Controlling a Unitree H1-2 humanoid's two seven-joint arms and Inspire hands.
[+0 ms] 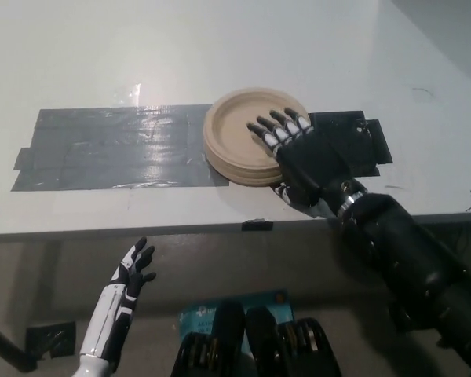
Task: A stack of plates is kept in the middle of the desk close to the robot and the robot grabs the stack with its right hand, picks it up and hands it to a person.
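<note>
We note the stack of tan round paper plates [247, 137] lying flat on the white desk [220, 47], near its front edge and roughly at its middle. The stack sits between two patches of dark grey tape: a long strip of dark grey tape [110, 147] stretching to the left, whose right end reaches the stack's rim, and a shorter black tape patch [357, 141] to the right, partly covered by the arm.

Our black right hand [302, 153] comes in from the lower right across the desk edge and lies over the right side of the stack. Its fingers [273, 129] are stretched out and slightly spread, resting on or just above the top plate's inner surface; we cannot tell from this view whether they press on it. The thumb appears to sit low at the stack's near-right rim, though it is partly hidden. The fingers have not curled round the stack; the plates lie flat on the desk.

Our white left hand [129, 275] rests below the desk edge at lower left, fingers apart, holding nothing.

A small dark tab [253, 225] sits on the desk's front edge just below the stack.
</note>
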